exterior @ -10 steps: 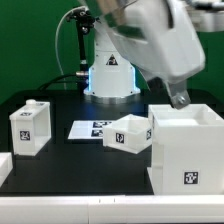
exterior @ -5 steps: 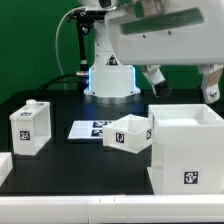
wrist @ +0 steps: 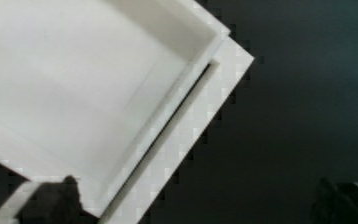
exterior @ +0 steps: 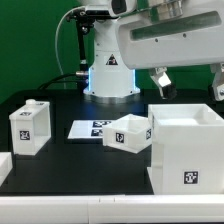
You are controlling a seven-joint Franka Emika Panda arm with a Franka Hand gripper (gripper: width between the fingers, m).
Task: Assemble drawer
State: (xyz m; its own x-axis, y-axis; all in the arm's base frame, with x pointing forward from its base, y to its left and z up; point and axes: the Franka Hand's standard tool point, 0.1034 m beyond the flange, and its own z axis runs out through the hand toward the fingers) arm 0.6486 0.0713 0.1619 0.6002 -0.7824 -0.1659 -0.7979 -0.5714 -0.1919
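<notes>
- The gripper is spread wide and holds nothing; open air lies between its two dark fingers.
- It hangs just above the casing, a tall white open-topped cube at the exterior view's right. One finger is over the cube's side nearer the middle of the table, the other near its far edge at the frame's border.
- In the wrist view the casing fills most of the picture: a pale inner floor, one wall and its rim run slantwise. A dark fingertip shows at the edge, clear of the plastic.
- The drawer, a low white tray, sits on the black table close against the casing's side on the exterior view's left. Whether they touch cannot be told.
- Its tag faces the camera.
- The marker board lies flat just beside the drawer, on the exterior view's left.
- A small white block with its own tag stands well apart, at the exterior view's far left.
- The arm's white base stands behind, at the table's back edge.
</notes>
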